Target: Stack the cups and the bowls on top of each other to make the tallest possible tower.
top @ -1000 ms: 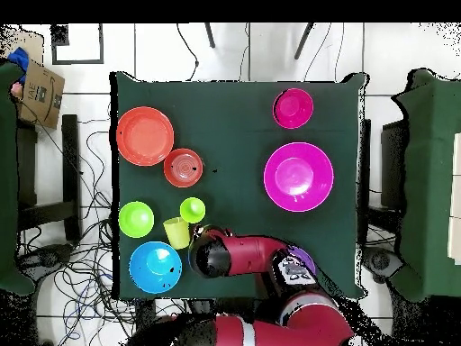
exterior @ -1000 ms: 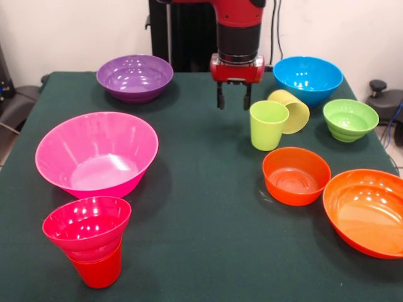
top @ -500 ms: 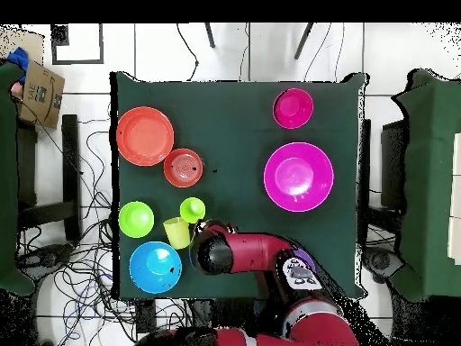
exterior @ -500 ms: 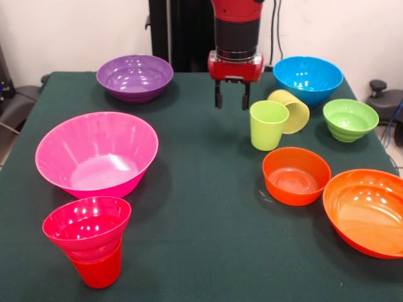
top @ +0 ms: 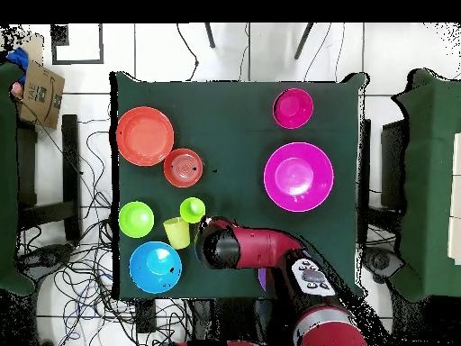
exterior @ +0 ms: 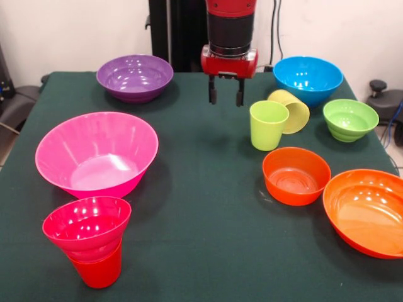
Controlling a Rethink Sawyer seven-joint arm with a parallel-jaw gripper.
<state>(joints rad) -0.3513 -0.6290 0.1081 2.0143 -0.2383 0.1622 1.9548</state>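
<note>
I have the gripper (exterior: 226, 99) hanging above the green cloth of the table (exterior: 201, 251), its two dark fingers (exterior: 213, 94) spread apart with clear space between them and nothing held. In the front view it sits between the purple bowl (exterior: 135, 77) on the left and the blue bowl (exterior: 308, 78) on the right, just left of the lime cup (exterior: 267, 124), and apart from all three. The lime cup stands upright with its mouth up; the yellow cup (exterior: 291, 109) lies on its side right behind it, touching or nearly touching it, and its far side is close to the blue bowl. The ribbed green bowl (exterior: 350, 118) is just right of those cups. Nearer the camera on that side I see the small orange bowl (exterior: 296, 175) and, beside it at the table's edge, the large orange bowl (exterior: 368, 211), partly cut off by the frame. On the other side, the large pink bowl (exterior: 96, 153) stands alone, and in front of it is the only stack so far: the magenta bowl (exterior: 87, 227) seated in the mouth of the upright red cup (exterior: 97, 270). From overhead, the arm (top: 261, 250) reaches in across the near edge and covers most of the purple bowl, and the gripper itself is hidden under the wrist.
</note>
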